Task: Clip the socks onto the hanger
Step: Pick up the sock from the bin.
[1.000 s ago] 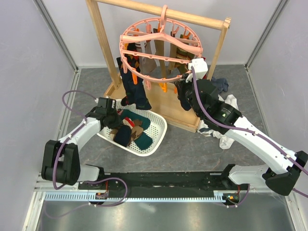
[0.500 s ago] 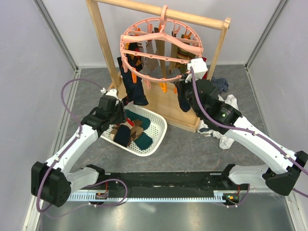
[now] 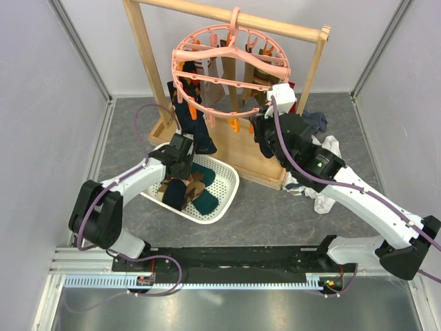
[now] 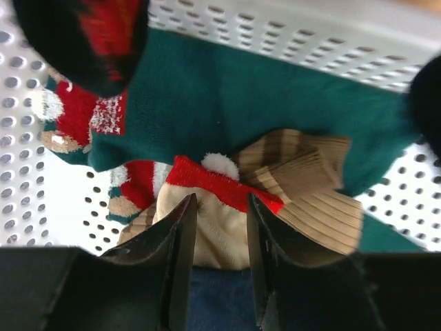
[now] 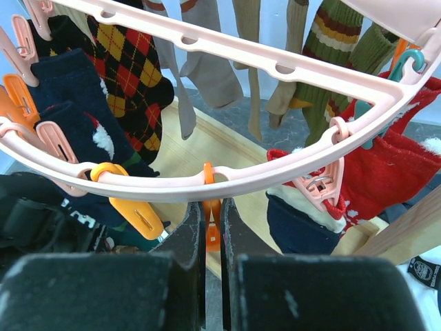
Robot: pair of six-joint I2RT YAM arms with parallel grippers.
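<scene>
Has turned the left gripper [image 4: 219,203] while keeping it over the basket's [image 4: 310,34] upper part in the top view. Now low over the pile, jaws apart, straddling a cream sock [image 4: 219,238] with a red cuff, not pinching it yet. Looks like the next pick being lined up.

Keeps the right gripper [image 5: 212,207] unmoved at the hanger [image 5: 234,55], upper centre of the top view. Nipped shut on an orange clip [image 5: 212,233], probably readying it.

Counting:
- One hanger, one basket, one wooden rack [image 3: 145,62].
- At least four socks [image 4: 227,89] in the left wrist view: teal, tan ribbed, cream, red-and-white.
- In the right wrist view, at least four orange clips, at least three pink, one teal.
- Hung socks too overlapped to count.
</scene>
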